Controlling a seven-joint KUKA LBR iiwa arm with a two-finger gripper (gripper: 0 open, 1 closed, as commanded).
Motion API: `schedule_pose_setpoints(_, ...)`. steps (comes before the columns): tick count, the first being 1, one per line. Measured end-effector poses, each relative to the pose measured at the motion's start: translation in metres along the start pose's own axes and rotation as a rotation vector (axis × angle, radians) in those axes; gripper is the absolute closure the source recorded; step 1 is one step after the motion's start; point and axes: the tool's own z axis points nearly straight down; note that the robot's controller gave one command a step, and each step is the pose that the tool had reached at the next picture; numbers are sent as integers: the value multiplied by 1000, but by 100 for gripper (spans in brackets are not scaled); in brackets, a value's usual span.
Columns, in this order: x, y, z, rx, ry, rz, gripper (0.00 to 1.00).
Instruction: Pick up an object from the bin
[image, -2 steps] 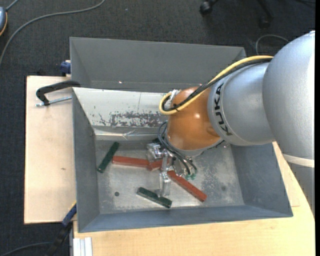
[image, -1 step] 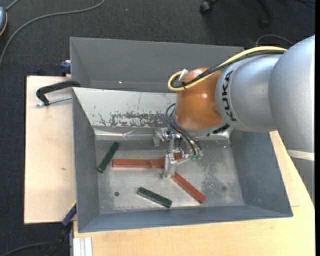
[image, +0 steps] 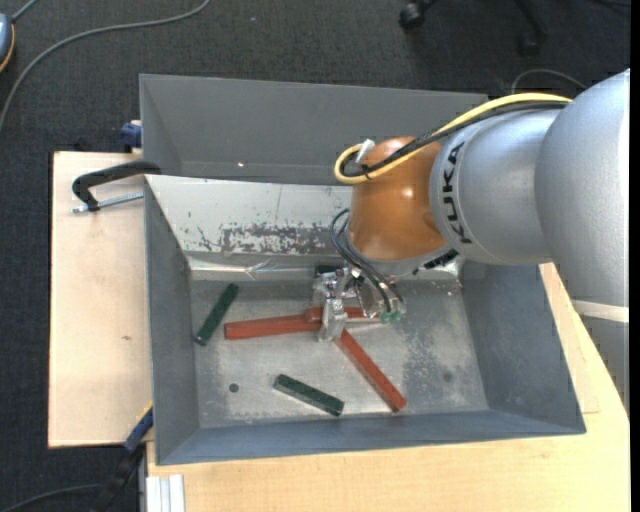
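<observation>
Apparently nothing is lifted yet. Our gripper (image: 331, 322) hangs at the long red bar (image: 265, 328); its grip we cannot tell.

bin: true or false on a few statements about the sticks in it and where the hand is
1. The hand is over the inner ends of the long red stick and the slanted red stick. True.
2. The bin holds three green sticks. False: two, the left green stick and the front green stick.
3. The two green sticks touch. False: they lie apart.
4. The left green stick lies clear of the hand. True.
</observation>
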Motion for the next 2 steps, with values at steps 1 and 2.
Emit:
schedule_pose_setpoints(1, -21, 4, -128, 2, -10, -199, 100)
schedule_pose_setpoints(2, -23, 26, -204, 1, -12, -266, 100)
